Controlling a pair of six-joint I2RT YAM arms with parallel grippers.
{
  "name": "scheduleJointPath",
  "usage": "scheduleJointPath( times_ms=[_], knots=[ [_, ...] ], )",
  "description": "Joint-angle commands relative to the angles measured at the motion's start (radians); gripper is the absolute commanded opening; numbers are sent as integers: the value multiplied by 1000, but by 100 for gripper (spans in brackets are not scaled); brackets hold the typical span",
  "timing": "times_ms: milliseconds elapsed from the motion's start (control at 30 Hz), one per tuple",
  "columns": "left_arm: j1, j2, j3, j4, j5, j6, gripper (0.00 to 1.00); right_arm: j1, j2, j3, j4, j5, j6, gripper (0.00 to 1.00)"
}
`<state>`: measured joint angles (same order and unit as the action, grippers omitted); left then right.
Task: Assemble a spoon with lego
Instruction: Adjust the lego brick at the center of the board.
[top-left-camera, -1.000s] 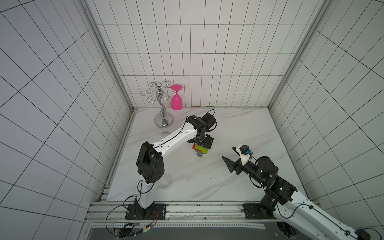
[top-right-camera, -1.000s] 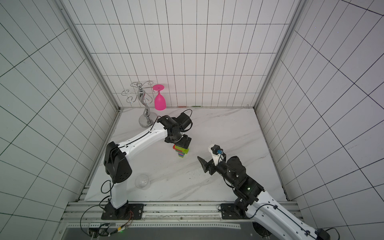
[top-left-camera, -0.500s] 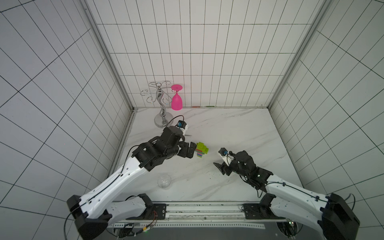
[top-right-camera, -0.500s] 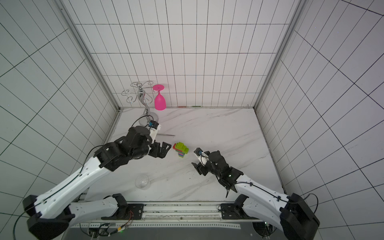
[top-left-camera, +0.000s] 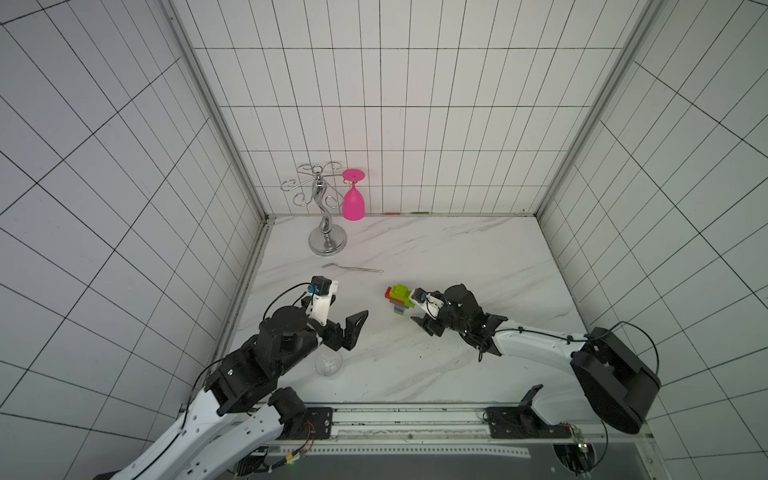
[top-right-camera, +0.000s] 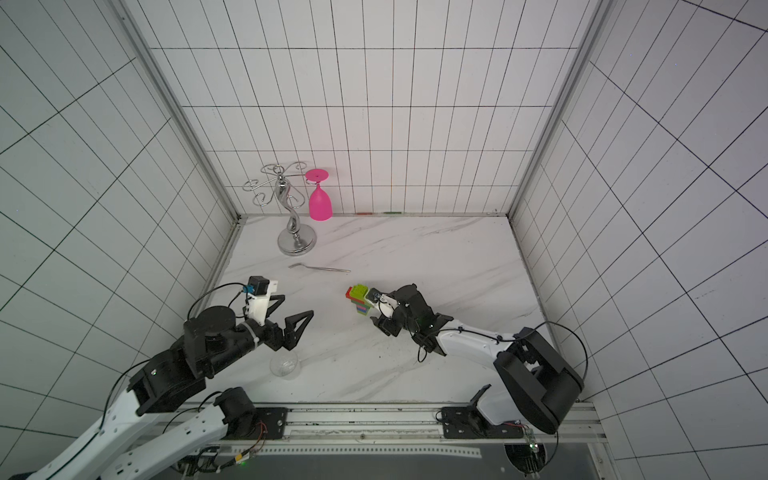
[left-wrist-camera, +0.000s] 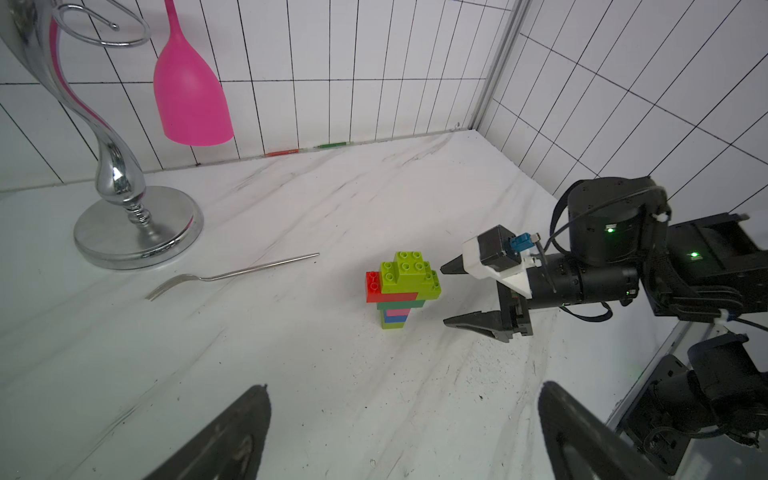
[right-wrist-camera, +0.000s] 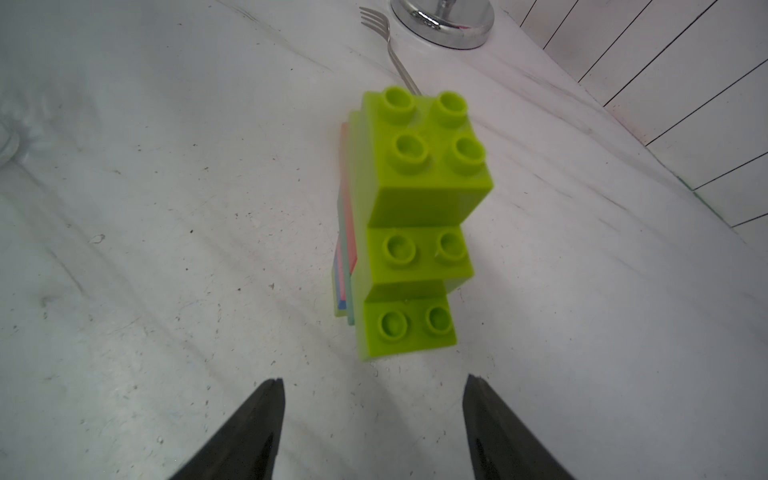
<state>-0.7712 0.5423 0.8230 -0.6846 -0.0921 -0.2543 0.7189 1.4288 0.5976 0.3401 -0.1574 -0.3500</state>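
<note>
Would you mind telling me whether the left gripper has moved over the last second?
Yes. The left gripper was over the brick spoon; it has drawn back from it toward the clear glass. The spoon has not shifted.

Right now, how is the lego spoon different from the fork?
The spoon has many colours: lime, red, green, pink and blue. The fork is plain silver. The spoon stands upright on its narrow stem, and the fork lies flat. The spoon is chunky with studs, and the fork is thin and smooth. Both sit on the table, apart from each other.
</note>
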Motion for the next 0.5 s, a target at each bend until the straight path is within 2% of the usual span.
scheduleJointPath(
  times_ms=[0, 133, 300, 467],
  knots=[
    [0, -22, -12, 33, 26, 26, 99, -15, 42, 63, 70, -35, -20, 68],
    [0, -36, -18, 33, 46, 29, 99, -19, 79, 86, 94, -90, -15, 64],
    [1, -44, -17, 33, 57, 34, 99, -21, 119, 115, 94, -97, -14, 57],
    [0, -48, -19, 30, 55, 37, 99, -28, 130, 117, 96, -144, -12, 44]
  ],
)
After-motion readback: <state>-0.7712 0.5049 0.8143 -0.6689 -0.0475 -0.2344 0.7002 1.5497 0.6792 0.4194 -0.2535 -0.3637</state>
